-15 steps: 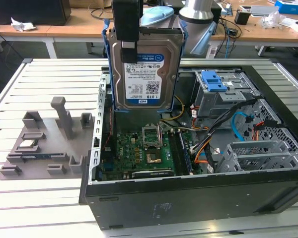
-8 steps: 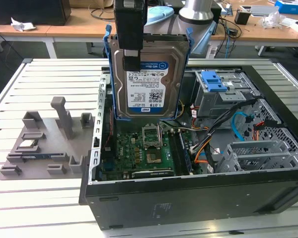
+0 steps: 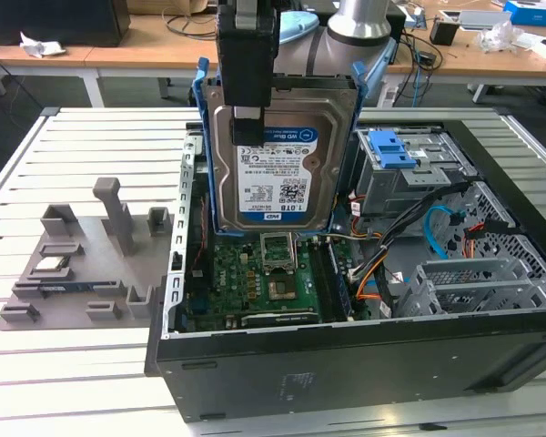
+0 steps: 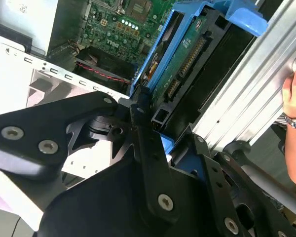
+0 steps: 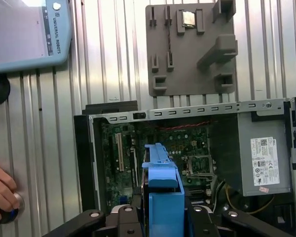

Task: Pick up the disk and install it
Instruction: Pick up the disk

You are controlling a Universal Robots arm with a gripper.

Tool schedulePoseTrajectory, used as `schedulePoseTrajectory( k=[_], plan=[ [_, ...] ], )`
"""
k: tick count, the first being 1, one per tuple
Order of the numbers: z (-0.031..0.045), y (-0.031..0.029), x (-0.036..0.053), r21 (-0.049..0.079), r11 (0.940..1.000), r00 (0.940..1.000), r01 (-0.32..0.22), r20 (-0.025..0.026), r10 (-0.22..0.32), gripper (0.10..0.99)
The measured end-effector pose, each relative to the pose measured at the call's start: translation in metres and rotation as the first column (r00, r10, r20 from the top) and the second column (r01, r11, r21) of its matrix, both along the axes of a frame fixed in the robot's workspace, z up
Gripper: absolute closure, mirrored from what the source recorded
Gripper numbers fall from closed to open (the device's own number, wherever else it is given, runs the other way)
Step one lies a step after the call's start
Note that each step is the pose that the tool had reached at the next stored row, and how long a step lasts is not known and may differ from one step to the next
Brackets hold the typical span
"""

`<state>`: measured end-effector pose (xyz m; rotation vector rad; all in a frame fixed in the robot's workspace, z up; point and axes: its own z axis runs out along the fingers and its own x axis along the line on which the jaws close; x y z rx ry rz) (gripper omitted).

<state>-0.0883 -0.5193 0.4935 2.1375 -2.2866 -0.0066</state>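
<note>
The disk hangs upright above the open computer case, its white-and-blue label facing the exterior view and its bright blue frame around the edges. My gripper comes down from above and is shut on it, one black finger lying over the label's top. In the second wrist view the disk appears edge-on, its green circuit board side and connector showing, with the gripper clamped on its blue frame. In the first wrist view the blue frame of the disk sits between the black gripper links, over the motherboard.
A blue-handled grey drive bay sits inside the case, on the exterior view's right. The grey power supply box fills one corner. A grey fixture plate lies beside the case. A person's hand rests on the slatted table.
</note>
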Motion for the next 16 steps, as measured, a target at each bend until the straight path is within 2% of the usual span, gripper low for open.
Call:
schedulePoseTrajectory(
  k=[3,5,16],
  plan=[
    [0.0000,-0.0038,0.0008,0.000,1.0000,1.0000,0.000,0.0000,0.000,0.718],
    [0.0000,-0.0088,0.0019,0.000,1.0000,1.0000,0.000,0.0000,0.000,0.718],
    [-0.0001,-0.0276,0.0055,0.000,1.0000,1.0000,0.000,0.0000,0.000,0.718]
  ],
)
